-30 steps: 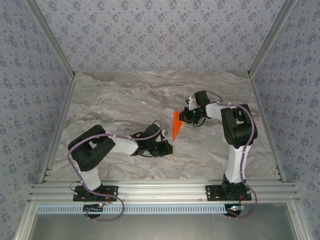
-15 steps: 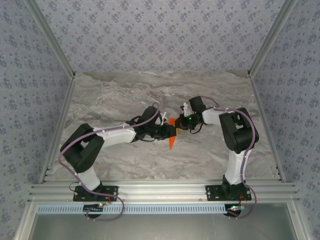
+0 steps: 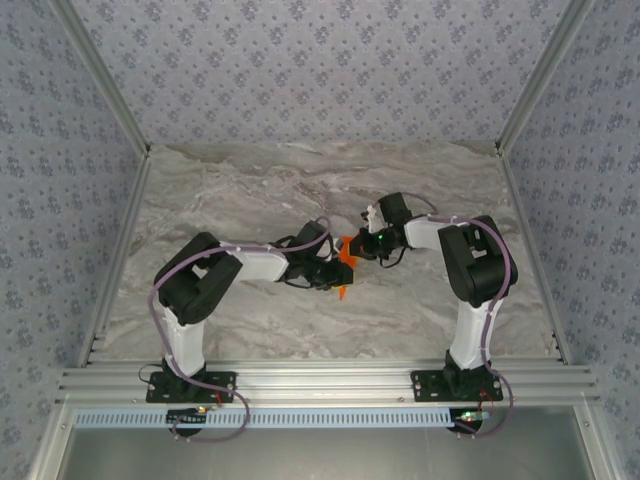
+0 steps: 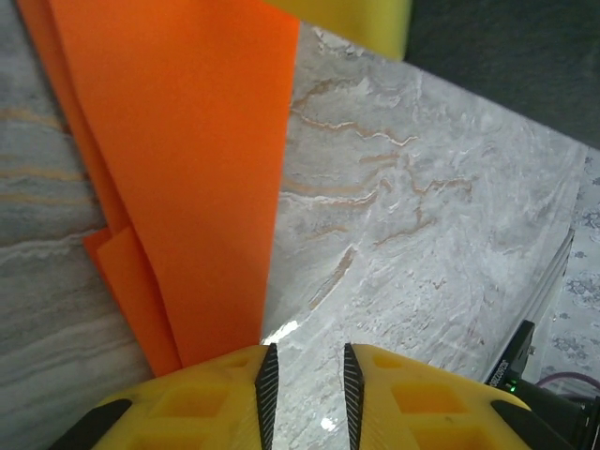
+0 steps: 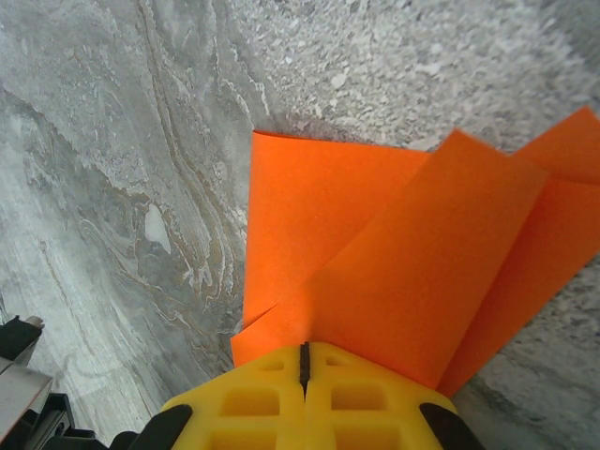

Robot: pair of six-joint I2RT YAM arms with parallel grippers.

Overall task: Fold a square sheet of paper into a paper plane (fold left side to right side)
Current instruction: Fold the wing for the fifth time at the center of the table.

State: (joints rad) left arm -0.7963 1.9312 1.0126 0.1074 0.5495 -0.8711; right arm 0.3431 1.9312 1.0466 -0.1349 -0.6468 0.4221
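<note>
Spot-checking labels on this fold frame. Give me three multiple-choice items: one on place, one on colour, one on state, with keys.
1. Where over the table is the paper? A) far left corner B) near the middle C) at the near edge
2. What colour are the fingers of the right gripper? A) blue B) white C) yellow
3. How is the right gripper? A) shut on the paper B) open above it C) shut on nothing
Key: 1 B, the top view puts it mid-table; 2 C, its wrist view shows yellow; 3 A, the jaws meet with orange paper pinched between.
</note>
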